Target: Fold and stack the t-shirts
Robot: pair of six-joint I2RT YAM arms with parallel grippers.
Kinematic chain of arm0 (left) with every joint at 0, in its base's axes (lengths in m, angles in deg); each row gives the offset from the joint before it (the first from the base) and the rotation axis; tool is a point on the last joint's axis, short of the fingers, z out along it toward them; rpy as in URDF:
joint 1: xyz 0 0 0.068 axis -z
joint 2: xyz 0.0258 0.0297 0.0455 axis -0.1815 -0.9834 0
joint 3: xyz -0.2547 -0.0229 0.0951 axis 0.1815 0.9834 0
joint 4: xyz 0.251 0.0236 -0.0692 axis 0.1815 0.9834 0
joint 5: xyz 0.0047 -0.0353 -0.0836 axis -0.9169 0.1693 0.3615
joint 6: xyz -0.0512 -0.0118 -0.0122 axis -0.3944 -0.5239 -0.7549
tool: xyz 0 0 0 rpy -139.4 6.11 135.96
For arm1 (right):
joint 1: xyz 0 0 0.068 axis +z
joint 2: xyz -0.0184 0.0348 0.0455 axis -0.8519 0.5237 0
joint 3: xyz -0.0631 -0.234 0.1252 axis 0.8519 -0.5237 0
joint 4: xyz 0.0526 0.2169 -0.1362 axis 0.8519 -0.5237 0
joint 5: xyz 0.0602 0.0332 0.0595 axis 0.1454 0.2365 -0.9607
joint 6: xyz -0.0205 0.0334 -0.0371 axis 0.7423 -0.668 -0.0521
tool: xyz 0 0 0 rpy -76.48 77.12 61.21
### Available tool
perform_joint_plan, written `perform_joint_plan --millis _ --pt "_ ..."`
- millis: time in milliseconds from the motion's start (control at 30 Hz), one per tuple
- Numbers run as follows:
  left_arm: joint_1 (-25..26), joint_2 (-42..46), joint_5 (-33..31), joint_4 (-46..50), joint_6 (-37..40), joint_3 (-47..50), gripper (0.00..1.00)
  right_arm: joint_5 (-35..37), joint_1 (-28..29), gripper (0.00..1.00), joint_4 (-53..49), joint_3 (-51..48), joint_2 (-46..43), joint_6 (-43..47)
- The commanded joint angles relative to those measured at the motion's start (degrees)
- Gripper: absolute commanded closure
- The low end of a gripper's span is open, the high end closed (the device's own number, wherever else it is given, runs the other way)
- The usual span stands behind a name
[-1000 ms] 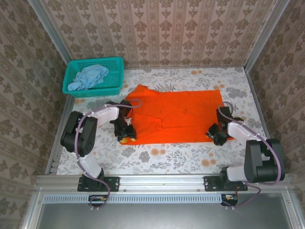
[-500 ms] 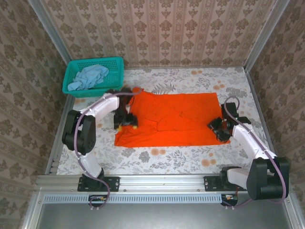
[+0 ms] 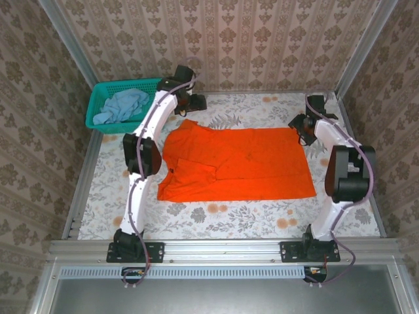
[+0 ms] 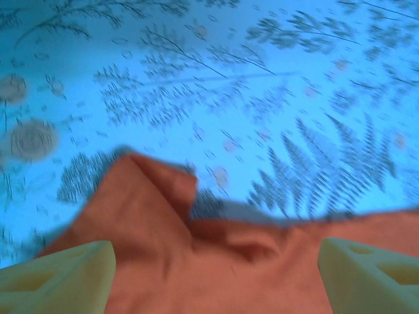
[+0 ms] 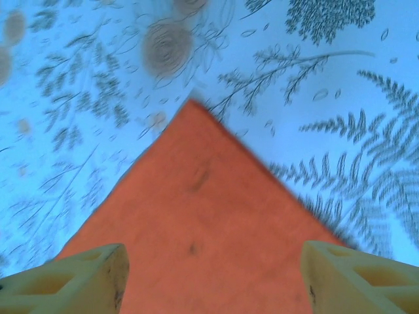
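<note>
Orange t-shirt (image 3: 239, 160): flat mid-frame, long axis left to right.
Blue t-shirt (image 3: 121, 104): bunched in the basket (image 3: 160, 84), upper left, well apart.
Left gripper (image 3: 198, 102): jaws wide, empty — just past the shirt's upper-left corner.
Right gripper (image 3: 300, 124): jaws wide, empty — at its upper-right corner.

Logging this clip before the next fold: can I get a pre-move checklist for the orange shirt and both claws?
1. Left claw open: ok.
2. Right claw open: ok.
3. Orange t-shirt, far-right corner centred ahead of right claw: ok.
4. Its far-left corner lying flat: not ok, rumpled ahead of left claw.
5. Either claw touching the cloth: no.
6. Pale blue t-shirt out of the way in the teal basket: ok.
</note>
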Motion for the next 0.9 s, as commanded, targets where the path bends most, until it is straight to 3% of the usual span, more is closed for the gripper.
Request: perform_joint_plan --millis 0,233,533,867 --pt "-1.6 -2.8 -3.2 -2.0 2.8 -2.9 0.18 1.5 -1.4 0.31 -0.4 5.9 5.0 3.2" --pt "-1.9 -8.1 0.0 -12.8 4.3 -4.3 0.21 -1.2 -1.2 0.37 -2.0 19.4 17.7 4.6" --pt "-2.6 -10.2 1.4 -9.6 4.8 -3.0 0.24 -3.0 -0.2 0.41 -4.9 29.0 26.7 6.0" --pt "-2.5 -6.6 2.5 -5.3 6.3 4.7 0.24 -3.1 1.1 0.46 -8.8 29.9 27.4 5.3"
